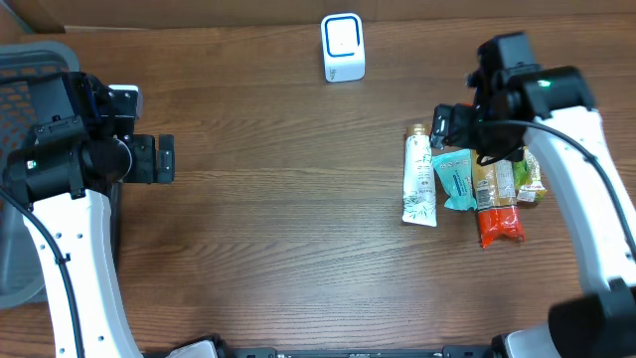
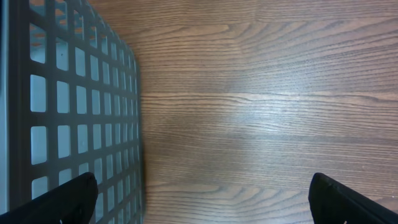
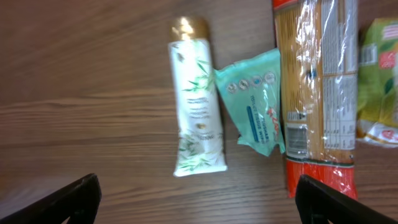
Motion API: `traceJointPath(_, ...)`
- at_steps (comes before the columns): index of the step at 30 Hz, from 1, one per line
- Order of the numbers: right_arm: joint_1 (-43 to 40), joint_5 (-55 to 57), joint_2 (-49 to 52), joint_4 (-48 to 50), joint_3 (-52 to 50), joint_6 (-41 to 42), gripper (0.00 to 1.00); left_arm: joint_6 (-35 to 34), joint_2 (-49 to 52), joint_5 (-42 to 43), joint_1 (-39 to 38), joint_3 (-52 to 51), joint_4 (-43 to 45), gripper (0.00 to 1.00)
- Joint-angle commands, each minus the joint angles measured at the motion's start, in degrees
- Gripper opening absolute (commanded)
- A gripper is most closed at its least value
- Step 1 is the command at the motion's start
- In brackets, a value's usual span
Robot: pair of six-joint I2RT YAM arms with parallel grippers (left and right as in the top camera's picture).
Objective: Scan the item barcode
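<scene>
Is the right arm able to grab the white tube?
Probably yes. The right gripper hangs open above the white tube, and nothing covers it; the teal pack lies close beside it.

White tube (image 3: 198,106) with green leaf print and gold cap; teal pouch (image 3: 258,102); clear packet (image 3: 317,81), yellow contents, red end; yellow-green packet (image 3: 379,74); white scanner (image 1: 343,47), blue outline; grey gridded basket (image 2: 68,99); brown wood-grain bench (image 1: 278,199).

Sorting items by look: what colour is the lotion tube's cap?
The cap is gold; the right wrist view shows it best.
</scene>
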Motion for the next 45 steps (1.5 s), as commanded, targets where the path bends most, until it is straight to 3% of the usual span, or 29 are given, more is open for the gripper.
traceJointPath(1,1.0,-2.4,-4.9,-1.6,4.2,-0.5,1.0,0.9,-0.4,0.5,0.2,0.3,0.0,1.0)
traceJointPath(7,1.1,-2.6,-8.5,-6.2,8.0,-0.5,1.0,0.9,-0.4,0.5,0.2,0.3,0.0,1.0)
traceJointPath(11,1.1,-9.0,-10.3,-9.5,11.6,-4.4,1.0,0.9,-0.4,0.5,0.2,0.3,0.0,0.99)
traceJointPath(17,1.1,-9.4,-12.1,-19.9,24.7,-4.6,1.0,0.9,-0.4,0.5,0.2,0.3,0.0,1.0)
traceJointPath(20,1.1,-9.4,-14.5,-19.8,28.1,-4.2,1.0,0.9,-0.4,0.5,0.2,0.3,0.0,0.99)
traceJointPath(34,1.1,-8.2,-22.1,-19.8,28.2,-6.1,1.0,0.9,-0.4,0.5,0.2,0.3,0.0,1.0)
traceJointPath(39,0.9,0.3,-21.9,-19.6,28.0,-6.8,1.0,0.9,-0.4,0.5,0.2,0.3,0.0,1.0)
traceJointPath(45,0.9,2.7,-25.4,-8.9,20.3,-12.7,1.0,0.9,-0.4,0.5,0.2,0.3,0.0,0.99)
